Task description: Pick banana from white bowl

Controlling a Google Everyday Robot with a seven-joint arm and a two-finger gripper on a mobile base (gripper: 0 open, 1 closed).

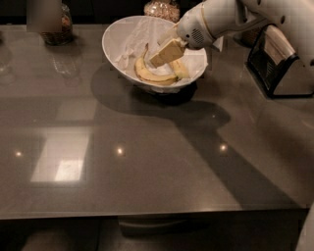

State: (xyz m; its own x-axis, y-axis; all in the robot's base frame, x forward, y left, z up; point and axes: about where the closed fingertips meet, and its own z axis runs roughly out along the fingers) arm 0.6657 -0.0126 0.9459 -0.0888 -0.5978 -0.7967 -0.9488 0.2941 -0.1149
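The large glossy white bowl (115, 46) stands at the back middle of the dark table, lined with crumpled white paper. A yellow banana (149, 76) lies curved in its bottom. My gripper (164, 54) reaches in from the upper right on the white arm and hangs inside the bowl, just above the banana's right half. Its cream fingers (169, 50) point down and to the left at the banana.
A glass jar (56, 27) with dark contents stands at the back left. Another glass jar (162, 7) stands behind the bowl. A black rack (274, 68) holding a white item stands at the right edge. The glossy table (147, 162) reflects ceiling lights.
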